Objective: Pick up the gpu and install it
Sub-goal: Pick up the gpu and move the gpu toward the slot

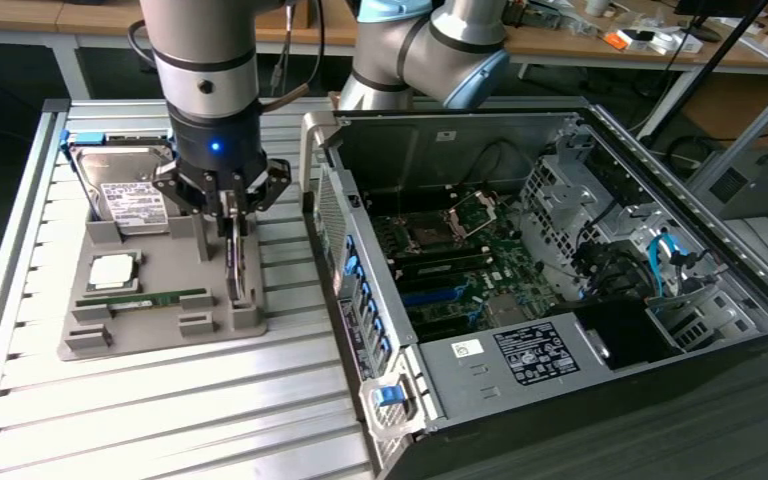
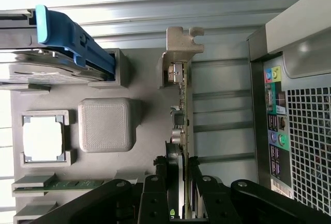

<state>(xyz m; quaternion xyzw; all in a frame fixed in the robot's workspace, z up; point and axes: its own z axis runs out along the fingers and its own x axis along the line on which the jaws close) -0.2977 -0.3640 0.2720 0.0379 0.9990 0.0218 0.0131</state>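
Jaws pinched narrow on the upright gpu, the gripper needed a straight, untilted lift — computer case at the exterior view's three o'clock.

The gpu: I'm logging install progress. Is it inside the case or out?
Out. The gpu stands on edge in the grey tray, beside the open case, under the pincer.

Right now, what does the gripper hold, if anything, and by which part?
The gripper clamps the gpu, a thin dark circuit card with a silvery bracket, by its upper edge, away from that bracket.
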